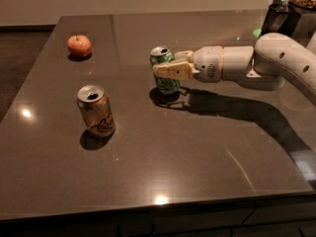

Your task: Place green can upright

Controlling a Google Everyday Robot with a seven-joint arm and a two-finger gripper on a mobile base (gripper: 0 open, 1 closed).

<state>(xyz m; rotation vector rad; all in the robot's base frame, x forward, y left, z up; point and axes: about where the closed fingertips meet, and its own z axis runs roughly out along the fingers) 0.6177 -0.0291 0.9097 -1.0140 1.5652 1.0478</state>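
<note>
The green can (168,84), green-and-silver striped with a silver top, stands almost upright near the middle of the dark table (197,147). Its bottom is at or just above the tabletop, right over its shadow. My gripper (161,69) reaches in from the right on the white arm (256,63). Its cream fingers (174,71) are closed around the can's upper half.
A tan can (96,111) with a dark scribble logo stands upright at the front left. A red apple (79,46) lies at the back left. A dark container (280,17) stands at the back right corner. The table's front edge runs along the bottom.
</note>
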